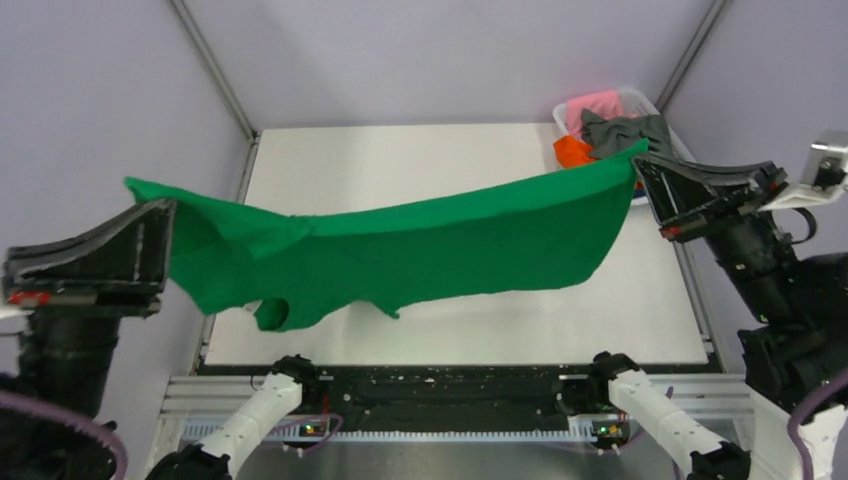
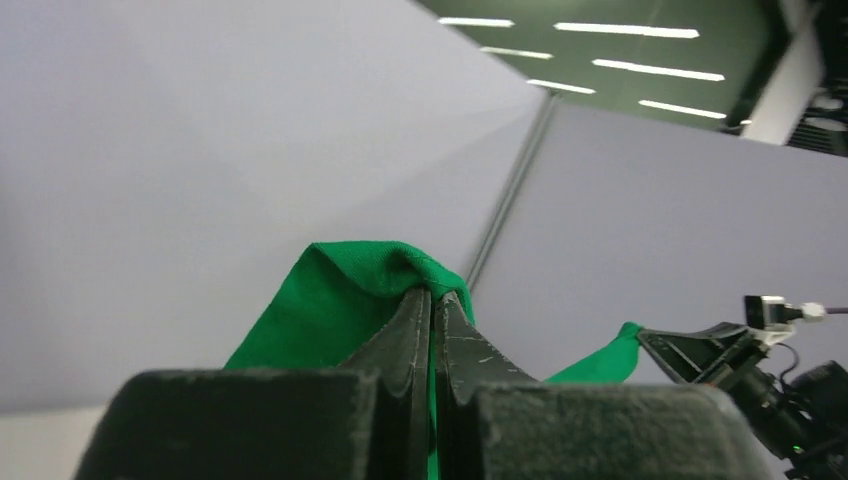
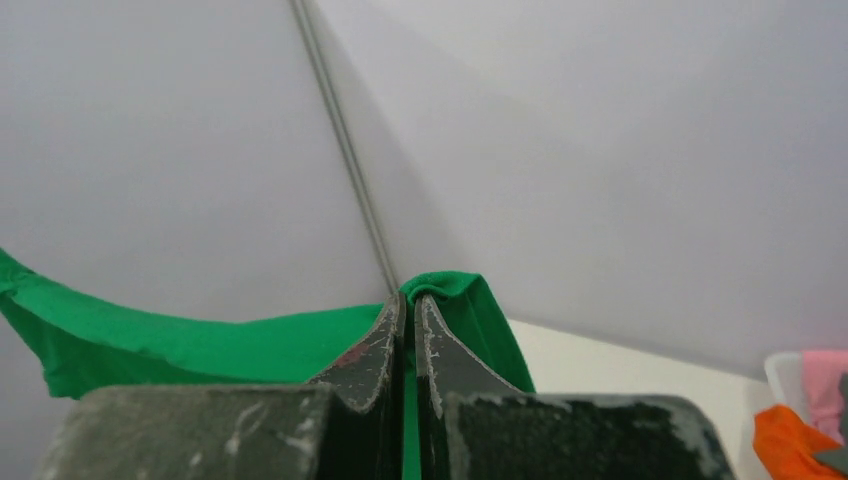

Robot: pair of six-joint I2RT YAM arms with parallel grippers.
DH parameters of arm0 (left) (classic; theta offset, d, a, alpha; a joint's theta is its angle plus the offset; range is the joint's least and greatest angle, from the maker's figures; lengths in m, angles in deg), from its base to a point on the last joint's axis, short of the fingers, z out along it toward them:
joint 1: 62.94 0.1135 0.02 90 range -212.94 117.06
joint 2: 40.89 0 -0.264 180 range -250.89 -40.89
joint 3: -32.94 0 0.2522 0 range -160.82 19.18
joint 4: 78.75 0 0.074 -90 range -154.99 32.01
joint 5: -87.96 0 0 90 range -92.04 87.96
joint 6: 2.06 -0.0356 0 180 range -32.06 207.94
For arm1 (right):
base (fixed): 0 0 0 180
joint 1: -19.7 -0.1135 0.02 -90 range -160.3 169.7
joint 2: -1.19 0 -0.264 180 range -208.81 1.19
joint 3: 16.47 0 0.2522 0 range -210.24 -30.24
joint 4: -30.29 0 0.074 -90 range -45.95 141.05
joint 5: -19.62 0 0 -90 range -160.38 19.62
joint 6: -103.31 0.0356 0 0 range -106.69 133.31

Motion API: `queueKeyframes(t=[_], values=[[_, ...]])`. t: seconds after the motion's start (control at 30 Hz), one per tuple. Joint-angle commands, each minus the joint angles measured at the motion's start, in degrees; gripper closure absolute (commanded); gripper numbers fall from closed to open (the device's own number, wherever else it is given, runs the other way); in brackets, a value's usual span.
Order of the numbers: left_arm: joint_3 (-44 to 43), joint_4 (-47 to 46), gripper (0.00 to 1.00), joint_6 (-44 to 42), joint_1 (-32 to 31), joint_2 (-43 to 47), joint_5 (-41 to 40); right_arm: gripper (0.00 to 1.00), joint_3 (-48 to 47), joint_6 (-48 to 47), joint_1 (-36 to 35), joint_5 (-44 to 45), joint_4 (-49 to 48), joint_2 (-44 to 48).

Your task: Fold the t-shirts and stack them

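1. The green t-shirt (image 1: 430, 240) hangs in the air, stretched from one pincer to the other above the tabletop (image 1: 400, 160).
2. The left pincer (image 1: 168, 222) is pressed together on one end of the cloth. The right pincer (image 1: 640, 166) is pinching the opposite end. A sleeve sags below and just inward of the left pincer.
3. The step in hand looks like spreading the shirt out before the first fold. No fold is made yet.
4. Next, both pincers should probably sink together, keeping the cloth taut so it lands flat beneath them. The loose sleeve may bunch.
5. Count: two pincers and one green shirt. Just behind the right pincer, one white basket (image 1: 643, 98) holds three visible shirts: one pink (image 1: 592, 105), one dark grey (image 1: 625, 130) and one orange (image 1: 572, 152).
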Motion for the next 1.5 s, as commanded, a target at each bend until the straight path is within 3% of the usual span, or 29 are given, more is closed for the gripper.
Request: queueKeyframes(t=[0.0,0.13,0.37,0.57,0.73,0.83,0.93,1.03,1.2,1.47], values=[[-12.04,-0.59,1.0,-3.12,0.41,-6.05,8.56,1.0,-5.78,0.91,-0.3,-8.31,1.67,0.99],[-17.99,-0.55,1.0,-3.17,1.28,-9.05,9.92,1.0,-8.73,0.7,-0.17,-8.2,1.88,1.58],[-14.06,-1.57,1.0,-5.41,1.8,-13.13,3.61,1.0,-4.01,0.6,-0.15,-2.07,1.96,-0.1],[3.97,-5.71,1.0,-7.57,1.8,-15.08,-9.0,1.0,8.82,1.12,-0.2,8.55,-1.4,-2.53],[21.41,-10.68,1.0,-9.58,1.84,-18.49,-18.09,1.0,25.13,2.41,-0.19,10.94,-8.96,-7.83],[30.69,-15.73,1.0,-11.51,2.79,-23.74,-19.65,1.0,33.99,3.67,-0.22,11.1,-16.81,-14.46],[34.15,-16.93,1.0,-10.22,6.59,-33.69,-17.14,1.0,38.94,4.69,-0.2,11.87,-24.51,-24.36],[33.81,-17.84,1.0,-9.16,9.99,-46.21,-14.17,1.0,40.38,4.67,-0.11,14.15,-31.39,-35.45],[22.06,-13.95,1.0,-8.61,12.61,-66.24,-10.58,1.0,33.1,3.63,0.39,17.7,-32.15,-51.53],[3.82,-11.81,1.0,-8.39,13.59,-81.24,-10.87,1.0,21.35,3.96,1.7,24.27,-31.03,-63.4]])
